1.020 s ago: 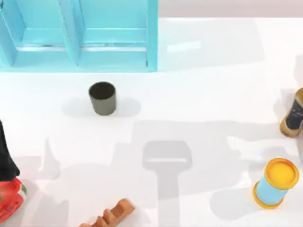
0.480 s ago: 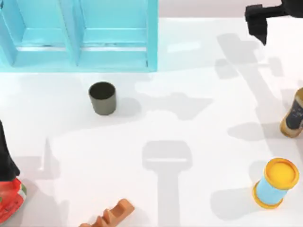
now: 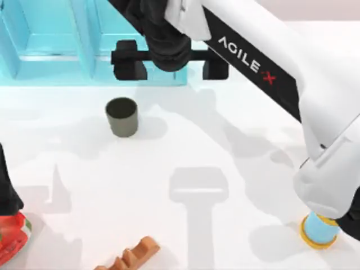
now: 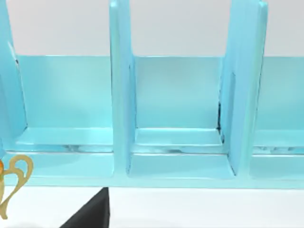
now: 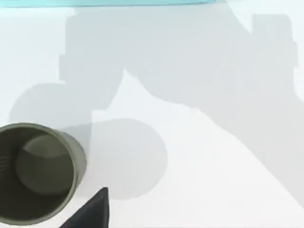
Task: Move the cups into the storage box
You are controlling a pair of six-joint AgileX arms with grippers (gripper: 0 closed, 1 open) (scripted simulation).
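- Right arm (image 3: 264, 67): reaches in from the counter's lower right, slanting across to the upper middle in the top view. White shell with "AGILEX" lettering.
- Right tool (image 3: 172, 64): fingers set wide apart, holding nothing. One dark finger (image 3: 129, 62) lies over the front edge of the box, the other over the counter just right of the box's right front corner. The tool is above and just to the right of the olive cup, apart from it.
- Olive cup (image 3: 122, 116): upright on the counter (image 3: 236, 185), mouth up, near the front of the box but not touching it. In the right wrist view the olive cup (image 5: 38, 173) sits beside a dark tip of the right tool, and the arm's shadow falls across the counter around it.
- Box (image 3: 56, 67): turquoise, at the counter's upper left, with upright dividers. The left wrist view looks into the box (image 4: 121, 95) from the front, where two dividers separate three compartments side by side.
- Left tool (image 4: 90, 213): one dark tip shows low in the left wrist view, in front of the box. Cannot tell whether this tool is apart or together.
- Canister (image 3: 319, 230): light blue, at the lower right, mostly hidden under the right arm.
- Brown ridged piece (image 3: 129, 256): lies at the lower edge of the counter, well apart from the cup.
- Red object (image 3: 11, 239): at the lower left edge, with a dark shape just above it. Cannot tell what either is.
- Gold curl (image 4: 14, 185): at the edge of the left wrist view, in front of the box. Too little of it is visible to identify.
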